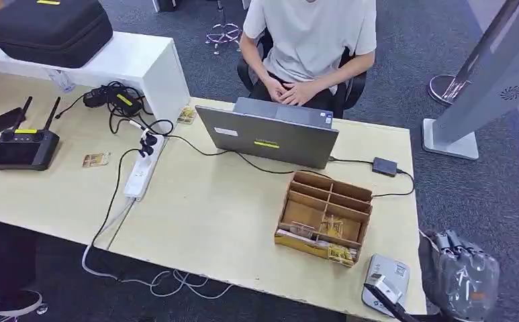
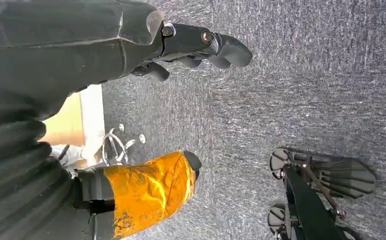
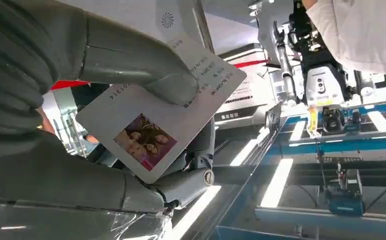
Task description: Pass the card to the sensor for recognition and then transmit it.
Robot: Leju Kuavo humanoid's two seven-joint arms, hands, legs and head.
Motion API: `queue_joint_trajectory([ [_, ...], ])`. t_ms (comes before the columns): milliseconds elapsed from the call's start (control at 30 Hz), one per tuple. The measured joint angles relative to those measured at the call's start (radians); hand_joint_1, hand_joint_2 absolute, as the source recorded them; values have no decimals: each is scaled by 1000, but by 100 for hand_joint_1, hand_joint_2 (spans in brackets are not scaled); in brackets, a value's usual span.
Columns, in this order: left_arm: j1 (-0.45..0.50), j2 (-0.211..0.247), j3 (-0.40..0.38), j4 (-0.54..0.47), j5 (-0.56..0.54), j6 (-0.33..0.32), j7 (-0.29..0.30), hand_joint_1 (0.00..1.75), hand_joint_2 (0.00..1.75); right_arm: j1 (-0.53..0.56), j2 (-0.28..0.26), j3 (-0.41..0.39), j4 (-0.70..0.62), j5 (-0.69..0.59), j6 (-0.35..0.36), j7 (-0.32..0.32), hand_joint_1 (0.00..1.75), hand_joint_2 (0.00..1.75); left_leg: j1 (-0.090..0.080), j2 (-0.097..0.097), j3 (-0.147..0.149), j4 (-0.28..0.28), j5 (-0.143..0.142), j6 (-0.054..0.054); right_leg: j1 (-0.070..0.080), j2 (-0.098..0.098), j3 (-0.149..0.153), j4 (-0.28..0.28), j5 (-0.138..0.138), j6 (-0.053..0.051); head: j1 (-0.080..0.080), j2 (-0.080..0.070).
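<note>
The right hand point(image 1: 463, 275), wrapped in clear plastic, hangs just off the near right corner of the table point(image 1: 203, 201). In the right wrist view the thumb point(image 3: 146, 65) presses down on a white card point(image 3: 163, 117) bearing a small photo and printed lines, with the darker fingers point(image 3: 191, 175) backing it from the other side; the card is thus held flat in this hand, its long axis slanting across the fingers.

The sensor point(image 1: 385, 276), a small grey box, lies on the table's near right corner, just left of the right hand and close beside it. The coming move appears to turn on this: the card must travel a short way leftward and down onto the box.

The left hand point(image 2: 200, 47) hangs over grey carpet, fingers loosely apart and holding nothing, one digit wrapped in orange tape point(image 2: 148, 192). The right hand is judged the nearer.

A wooden card organiser point(image 1: 323, 215) stands left of and beyond the sensor; a laptop point(image 1: 270, 134) and a seated person point(image 1: 310, 40) lie at the far side.
</note>
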Motion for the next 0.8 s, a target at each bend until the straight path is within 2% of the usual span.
queue_joint_trajectory([
  [233,-2,0,0,0,-10,-4,-7,0,175,-1,10,36,102,78,-9,0,175,175,0,0,0,0,0,0,0,0,0,0,0,0,0,0],
  [367,-3,0,0,0,-18,-8,-8,0,175,-3,19,64,168,114,-14,32,175,175,0,0,0,0,0,0,0,0,0,0,0,0,0,0],
  [800,-5,0,0,0,-26,-10,-10,0,175,-3,45,84,314,141,-17,65,175,175,0,0,0,0,0,0,0,0,0,0,0,0,0,0],
])
